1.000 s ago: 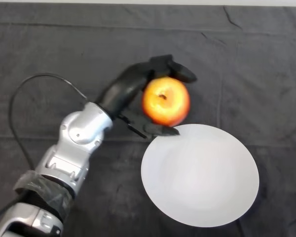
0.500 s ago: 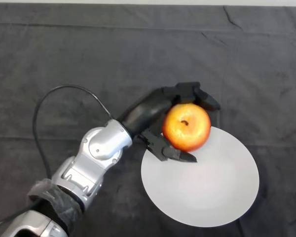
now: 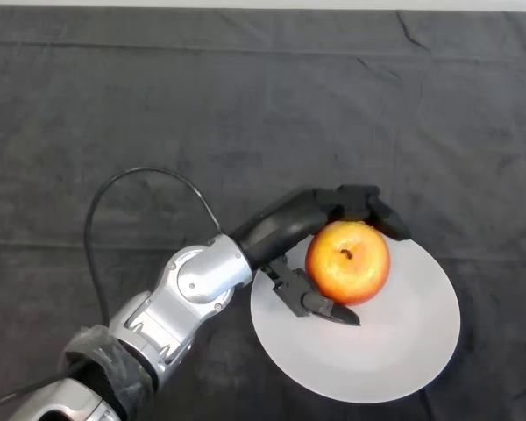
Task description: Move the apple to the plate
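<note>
A red and yellow apple (image 3: 348,262) is over the upper left part of the white round plate (image 3: 394,351). My left hand (image 3: 291,226) is shut on the apple: the fingers curl over its far side and the thumb lies under its near side. I cannot tell whether the apple rests on the plate or hangs just above it. The silver-grey arm comes in from the lower left.
A dark cloth (image 3: 114,114) with a few creases covers the whole table. The plate lies right of centre, towards the near edge.
My hand has carried the apple to the right and nearer, from the cloth beyond the plate's rim to over the plate's upper left part. The grip is unchanged.
</note>
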`<state>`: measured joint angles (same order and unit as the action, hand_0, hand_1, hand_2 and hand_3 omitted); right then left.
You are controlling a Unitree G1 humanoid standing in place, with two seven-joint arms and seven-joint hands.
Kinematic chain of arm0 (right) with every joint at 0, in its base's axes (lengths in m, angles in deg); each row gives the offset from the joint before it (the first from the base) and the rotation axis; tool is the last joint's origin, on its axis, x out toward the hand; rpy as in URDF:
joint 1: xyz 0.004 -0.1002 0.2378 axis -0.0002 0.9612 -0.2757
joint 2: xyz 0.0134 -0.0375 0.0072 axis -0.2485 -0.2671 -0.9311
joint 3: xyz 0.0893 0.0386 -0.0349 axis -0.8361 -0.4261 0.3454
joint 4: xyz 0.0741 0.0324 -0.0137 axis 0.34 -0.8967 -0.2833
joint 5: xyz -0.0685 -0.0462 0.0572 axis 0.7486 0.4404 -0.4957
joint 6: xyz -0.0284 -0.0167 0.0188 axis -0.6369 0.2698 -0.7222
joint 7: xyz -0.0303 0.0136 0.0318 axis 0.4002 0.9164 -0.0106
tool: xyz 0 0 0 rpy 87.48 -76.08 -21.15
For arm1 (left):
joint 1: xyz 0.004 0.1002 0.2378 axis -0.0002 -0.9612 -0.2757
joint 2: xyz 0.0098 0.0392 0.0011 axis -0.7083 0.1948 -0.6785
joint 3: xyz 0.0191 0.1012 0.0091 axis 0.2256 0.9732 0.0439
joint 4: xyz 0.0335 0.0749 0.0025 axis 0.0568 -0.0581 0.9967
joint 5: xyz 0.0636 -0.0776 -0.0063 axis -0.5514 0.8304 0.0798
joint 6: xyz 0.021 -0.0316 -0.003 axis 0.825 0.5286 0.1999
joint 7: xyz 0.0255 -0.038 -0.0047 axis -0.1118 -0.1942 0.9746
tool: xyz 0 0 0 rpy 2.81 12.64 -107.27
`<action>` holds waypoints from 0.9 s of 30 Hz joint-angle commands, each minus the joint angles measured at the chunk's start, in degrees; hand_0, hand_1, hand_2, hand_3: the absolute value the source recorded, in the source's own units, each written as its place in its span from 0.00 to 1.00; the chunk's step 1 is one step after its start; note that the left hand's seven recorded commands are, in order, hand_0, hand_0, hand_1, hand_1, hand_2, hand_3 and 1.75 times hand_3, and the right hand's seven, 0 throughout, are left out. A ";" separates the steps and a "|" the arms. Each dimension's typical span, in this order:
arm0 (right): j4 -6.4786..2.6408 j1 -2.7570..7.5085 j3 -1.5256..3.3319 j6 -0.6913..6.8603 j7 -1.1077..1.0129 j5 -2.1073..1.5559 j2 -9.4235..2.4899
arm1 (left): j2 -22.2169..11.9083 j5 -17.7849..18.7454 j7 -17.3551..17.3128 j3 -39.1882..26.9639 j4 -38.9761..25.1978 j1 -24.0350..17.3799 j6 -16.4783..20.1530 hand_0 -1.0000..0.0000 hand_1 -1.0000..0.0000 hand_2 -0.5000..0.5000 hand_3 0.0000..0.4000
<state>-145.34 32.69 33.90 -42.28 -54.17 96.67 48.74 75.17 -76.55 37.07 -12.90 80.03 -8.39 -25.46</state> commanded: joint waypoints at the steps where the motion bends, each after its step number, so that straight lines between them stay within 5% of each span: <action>1: 0.52 2.24 -0.70 0.72 -0.41 -0.56 0.37 | -1.42 1.04 0.01 1.82 2.18 -1.21 0.56 0.00 0.07 0.47 1.00; 7: 0.46 2.20 -0.70 0.71 -0.41 -0.54 0.37 | -1.46 1.18 -0.63 3.58 3.38 -0.37 1.86 0.03 0.11 0.46 0.97; 10: 0.42 2.18 -0.70 0.71 -0.41 -0.53 0.36 | -1.62 1.23 -0.97 4.14 3.61 -0.11 2.36 0.20 0.38 0.41 0.80; 11: 0.41 2.17 -0.70 0.70 -0.41 -0.53 0.36 | -1.67 1.24 -1.06 4.29 3.67 -0.03 2.49 0.35 1.00 0.17 0.65; 14: 0.37 2.15 -0.69 0.69 -0.41 -0.52 0.36 | -1.83 1.28 -1.33 4.60 3.84 0.23 2.81 0.64 1.00 0.32 0.36; 15: 0.36 2.15 -0.69 0.69 -0.40 -0.52 0.36 | -1.90 1.30 -1.42 4.64 3.85 0.32 2.90 0.96 1.00 0.48 0.04; 27: 0.28 2.11 -0.69 0.65 -0.39 -0.49 0.35 | -4.41 3.07 -2.89 1.10 0.40 2.14 4.68 1.00 1.00 0.50 0.00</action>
<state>-145.33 32.69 33.90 -42.25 -54.17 96.67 48.74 74.13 -74.22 34.47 -11.14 80.81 -7.90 -22.32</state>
